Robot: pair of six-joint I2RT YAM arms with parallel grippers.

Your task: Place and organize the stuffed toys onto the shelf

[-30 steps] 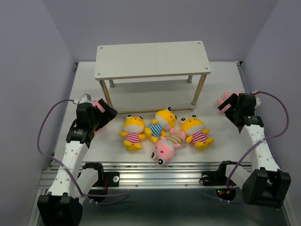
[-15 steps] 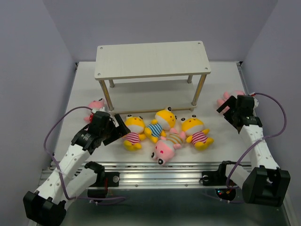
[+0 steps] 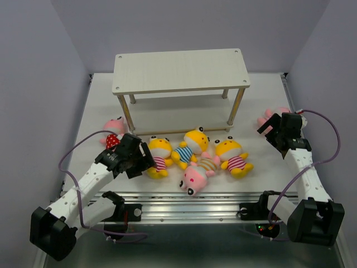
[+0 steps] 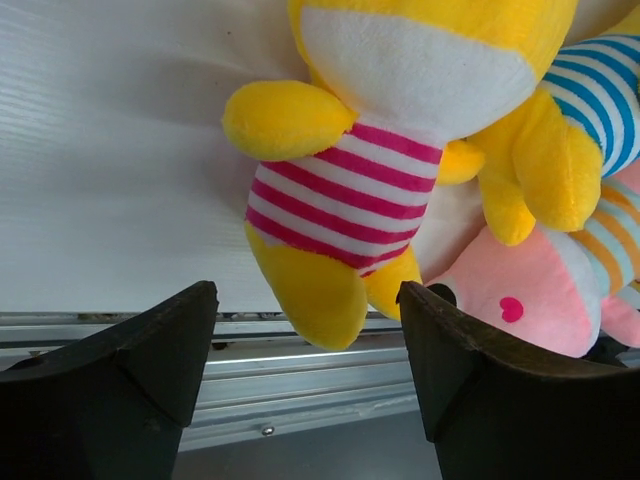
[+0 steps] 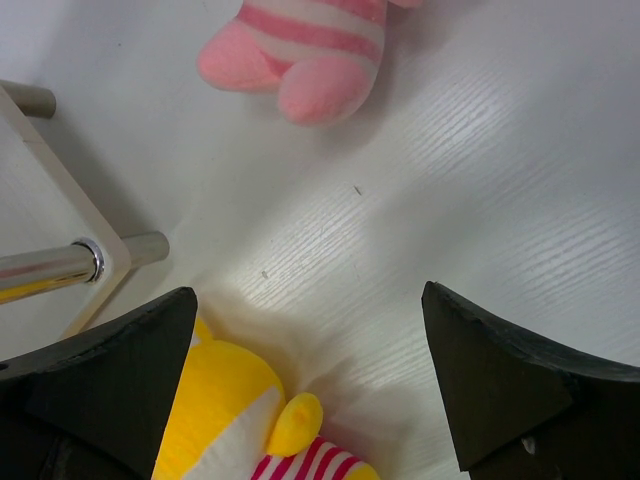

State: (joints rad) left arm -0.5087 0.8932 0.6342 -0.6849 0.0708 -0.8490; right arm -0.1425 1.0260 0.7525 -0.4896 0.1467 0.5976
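The shelf [image 3: 180, 70] stands empty at the back. Four toys lie in a cluster in front of it: a yellow one in red stripes [image 3: 159, 156], a yellow one in blue stripes [image 3: 189, 146], a yellow one in red stripes [image 3: 231, 156] and a pink one in a striped shirt [image 3: 196, 176]. A pink toy in a red-dotted shirt [image 3: 114, 133] lies at the left. Another pink toy [image 3: 268, 117] lies at the right. My left gripper [image 3: 142, 162] is open beside the left yellow toy [image 4: 345, 190], whose legs hang between the fingers [image 4: 160, 350]. My right gripper [image 3: 273, 133] is open and empty over bare table, near the pink toy [image 5: 310, 50].
The shelf's front right leg [image 5: 80, 262] shows at the left of the right wrist view, with a yellow toy [image 5: 240, 420] below it. The table's near edge and metal rail [image 3: 184, 204] run just in front of the toy cluster. Grey walls close in both sides.
My left arm has swung right, away from the pink toy at the left and up to the left yellow toy. The pink toy now lies uncovered. The right arm has barely moved.
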